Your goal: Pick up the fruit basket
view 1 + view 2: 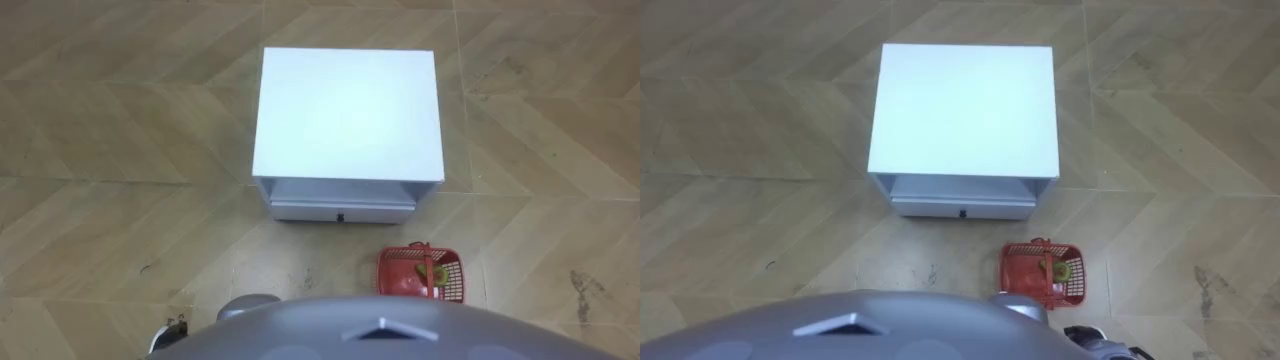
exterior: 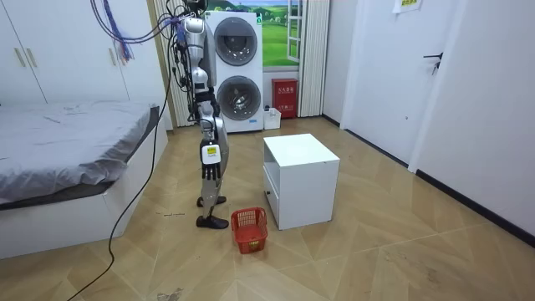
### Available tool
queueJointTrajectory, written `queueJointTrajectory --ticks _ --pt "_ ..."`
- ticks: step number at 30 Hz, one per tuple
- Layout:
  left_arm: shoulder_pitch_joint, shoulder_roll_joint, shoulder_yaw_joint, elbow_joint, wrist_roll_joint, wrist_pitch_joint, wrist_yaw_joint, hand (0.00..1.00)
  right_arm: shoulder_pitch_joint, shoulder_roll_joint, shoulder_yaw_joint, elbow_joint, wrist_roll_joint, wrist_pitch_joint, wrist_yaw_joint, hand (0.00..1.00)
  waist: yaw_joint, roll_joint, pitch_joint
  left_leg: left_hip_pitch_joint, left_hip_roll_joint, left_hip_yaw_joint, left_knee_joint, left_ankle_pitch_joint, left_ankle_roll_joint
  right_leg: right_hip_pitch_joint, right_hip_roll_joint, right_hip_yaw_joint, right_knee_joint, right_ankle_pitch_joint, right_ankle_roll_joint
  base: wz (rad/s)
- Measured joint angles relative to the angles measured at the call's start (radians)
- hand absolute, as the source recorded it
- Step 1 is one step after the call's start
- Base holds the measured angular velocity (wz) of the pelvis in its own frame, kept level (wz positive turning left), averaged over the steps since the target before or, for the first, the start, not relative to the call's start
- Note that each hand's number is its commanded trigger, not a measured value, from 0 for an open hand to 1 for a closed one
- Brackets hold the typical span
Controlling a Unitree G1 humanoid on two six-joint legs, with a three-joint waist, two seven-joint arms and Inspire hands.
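Near the white cabinet's (image 1: 350,110) front right corner, the left eye view shows the fruit basket (image 1: 421,273) on the floor, unlifted. The left hand (image 1: 172,330) is unreadable. In the room view the robot stands upright beside it, right hand (image 2: 211,170) hanging, and I cannot tell its pose. The right eye view agrees. Bending, gripping and lifting all remain.

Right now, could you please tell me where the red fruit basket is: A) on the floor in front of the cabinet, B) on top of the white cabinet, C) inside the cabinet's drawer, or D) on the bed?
A: the red basket stands on the wooden floor, just before the white cabinet on its drawer side.
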Motion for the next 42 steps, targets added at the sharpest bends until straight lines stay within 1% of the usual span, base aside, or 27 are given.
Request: queueJointTrajectory --ticks 4,13,16,20,28,33,35,36,37,38,39,40,41,42 --pt "0.0 0.0 0.0 -0.001 0.0 0.0 0.0 0.0 0.001 0.0 0.0 -0.001 0.0 -0.009 -0.007 0.0 0.0 0.001 0.0 0.0 0.0 0.0 0.0 0.0 0.0 0.0 -0.001 -0.001 0.0 0.0 0.0 0.0" --pt "0.0 0.0 0.0 -0.001 0.0 0.0 -0.003 0.0 -0.006 0.0 0.0 0.008 0.005 -0.009 -0.007 0.0 0.0 0.003 -0.0004 0.0 0.0 -0.003 0.0 0.0 0.0 0.002 0.0 0.0 -0.001 0.0 0.0 0.0" --pt "0.0 0.0 0.0 0.0 0.001 0.0 -0.003 0.0 -0.006 0.0 0.0 0.01 0.005 -0.01 -0.008 0.0 -0.001 0.003 0.0007 0.004 -0.002 -0.005 0.0 0.0 0.0 0.009 0.003 -0.004 -0.001 0.0 0.0 0.02" --pt "0.001 0.0 0.0 0.0 0.001 0.0 -0.003 0.0 -0.006 0.0 0.0 0.011 0.005 -0.019 -0.009 0.0 0.0 0.003 0.001 0.006 -0.002 -0.005 0.0 0.0 0.0 0.01 0.001 -0.005 -0.001 0.0 0.001 0.0" --pt "0.002 0.0 0.002 0.0 0.003 0.0 -0.002 0.0 -0.007 0.0 -0.001 0.011 0.004 -0.019 -0.016 0.0 0.0 0.003 0.0009 0.005 -0.002 -0.005 0.001 0.0 0.0 0.016 0.0 -0.01 0.001 -0.001 0.001 0.0" --pt "0.002 0.0 0.001 0.0 0.006 0.0 0.001 0.0 -0.009 -0.001 -0.002 0.008 0.011 -0.019 -0.031 0.0 -0.001 0.004 0.0008 0.001 -0.003 -0.004 0.004 0.0 0.001 0.008 -0.006 -0.014 0.004 -0.002 0.002 0.01" --pt "-0.002 0.0 0.001 -0.001 0.002 0.0 0.002 0.0 -0.01 -0.006 -0.011 -0.003 0.016 -0.019 -0.034 0.0 -0.003 0.007 0.0005 -0.018 -0.006 -0.001 0.019 -0.009 0.013 -0.019 -0.017 -0.019 0.038 -0.021 0.004 0.09" --pt "-0.003 0.0 0.002 -0.001 0.002 0.0 0.004 0.0 -0.011 -0.008 -0.011 -0.006 0.018 -0.019 -0.035 0.0 -0.002 0.007 0.0001 -0.021 -0.008 0.0 0.019 -0.01 0.015 -0.027 -0.02 -0.019 0.051 -0.026 0.005 0.0" --pt "-0.004 0.0 0.003 0.0 0.002 0.0 0.008 0.0 -0.015 -0.014 -0.022 -0.008 0.019 -0.018 -0.037 0.0 -0.002 0.007 -0.0004 -0.028 -0.012 0.004 0.021 -0.01 0.015 -0.045 -0.031 -0.02 0.084 -0.033 0.006 -0.04" --pt "-0.011 0.0 0.007 0.0 0.004 0.0 0.011 0.0 -0.025 -0.017 -0.042 -0.009 0.021 -0.019 -0.043 0.0 -0.001 0.007 0.0012 -0.043 -0.018 0.005 0.039 -0.012 0.018 -0.065 -0.045 -0.016 0.123 -0.043 0.007 -0.05" --pt "-0.012 0.0 0.007 0.001 0.004 0.0 0.012 0.0 -0.031 -0.02 -0.046 -0.011 0.023 -0.018 -0.046 0.0 -0.002 0.006 0.002 -0.055 -0.021 0.005 0.051 -0.013 0.02 -0.079 -0.047 -0.013 0.143 -0.045 0.008 0.0" --pt "-0.028 0.0 0.01 0.001 0.006 -0.002 0.013 0.0 -0.04 -0.028 -0.059 -0.016 0.036 -0.019 -0.056 0.0 -0.001 0.009 0.0066 -0.083 -0.022 0.007 0.085 -0.022 0.033 -0.106 -0.061 -0.001 0.181 -0.045 0.008 0.12" --pt "-0.048 0.001 0.027 0.007 0.008 -0.008 0.014 0.0 -0.048 -0.032 -0.08 -0.015 0.039 -0.021 -0.069 0.0 -0.002 0.014 0.0092 -0.118 -0.021 0.028 0.121 -0.031 0.045 -0.138 -0.067 0.009 0.216 -0.045 0.009 0.13" --pt "-0.07 0.005 0.048 0.023 0.008 -0.021 0.015 0.0 -0.054 -0.037 -0.088 -0.015 0.047 -0.023 -0.08 0.0 0.001 0.014 0.0108 -0.154 -0.022 0.044 0.156 -0.037 0.054 -0.176 -0.076 0.027 0.252 -0.045 0.009 0.06"
